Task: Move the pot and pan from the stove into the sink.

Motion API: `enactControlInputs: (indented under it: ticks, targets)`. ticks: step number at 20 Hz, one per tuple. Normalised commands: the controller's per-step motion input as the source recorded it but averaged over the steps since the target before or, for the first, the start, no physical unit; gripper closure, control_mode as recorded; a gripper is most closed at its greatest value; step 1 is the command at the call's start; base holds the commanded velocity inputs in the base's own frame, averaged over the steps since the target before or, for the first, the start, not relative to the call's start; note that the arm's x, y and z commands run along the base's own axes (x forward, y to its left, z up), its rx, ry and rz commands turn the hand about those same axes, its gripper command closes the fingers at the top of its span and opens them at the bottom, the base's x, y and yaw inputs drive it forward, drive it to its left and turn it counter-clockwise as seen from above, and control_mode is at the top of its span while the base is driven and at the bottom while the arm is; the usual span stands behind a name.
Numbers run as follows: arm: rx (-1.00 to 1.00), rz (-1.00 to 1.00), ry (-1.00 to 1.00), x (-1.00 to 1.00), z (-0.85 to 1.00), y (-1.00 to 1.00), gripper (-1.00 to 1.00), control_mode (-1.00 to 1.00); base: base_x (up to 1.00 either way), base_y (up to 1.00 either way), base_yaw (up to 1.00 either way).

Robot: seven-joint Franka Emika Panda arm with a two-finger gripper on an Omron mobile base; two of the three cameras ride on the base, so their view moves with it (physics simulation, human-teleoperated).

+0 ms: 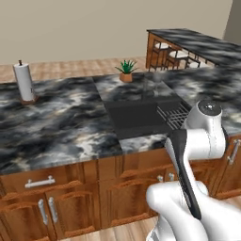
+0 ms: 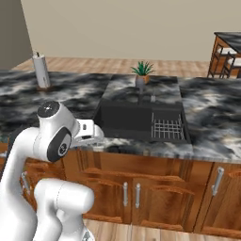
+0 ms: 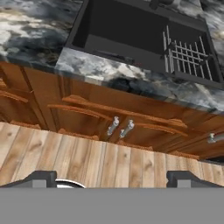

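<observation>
Nearest the lens, gripper [image 3: 112,178] spread wide and gripping nothing, two dark fingertips [image 3: 40,178] hanging over plank floor [image 3: 87,162]. Just beyond, wooden cabinet doors [image 3: 118,118] with paired metal pulls. Above those, marbled counter [image 1: 56,122] edge, then the sink [image 2: 123,120], dark basin bare on its larger side, wire rack [image 2: 166,128] seated in the smaller part. Farther back, faucet at the basin's rear rim, potted plant [image 2: 142,73] behind it, paper towel roll [image 1: 24,82] standing well off along the counter. Neither pot nor pan nor stove to be found anywhere in these views, so position of both cannot be told from here. Basin lies ahead of and above the fingers; nothing to carry there yet. Likely next need: turning or driving toward the range to find the cookware first
</observation>
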Motion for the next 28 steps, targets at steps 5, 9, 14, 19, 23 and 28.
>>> enactControlInputs:
  ticks: [5,9,14,19,23,28]
  targets:
    - [0.0,0.0,0.0,0.0,0.0,0.0,-1.0,1.0,-0.79,-0.39,-0.06]
    - [0.0,0.0,0.0,0.0,0.0,0.0,-1.0,1.0,-0.13,-0.17,-0.32]
    - [0.0,0.0,0.0,0.0,0.0,0.0,-1.0,1.0,-0.01,-0.04,-0.43]
    - [0.0,0.0,0.0,0.0,0.0,0.0,-1.0,1.0,0.0,0.0,-0.5]
    - [0.0,0.0,0.0,0.0,0.0,0.0,-1.0,1.0,0.0,0.0,-0.5]
    - [0.0,0.0,0.0,0.0,0.0,0.0,-1.0,1.0,0.0,0.0,-0.5]
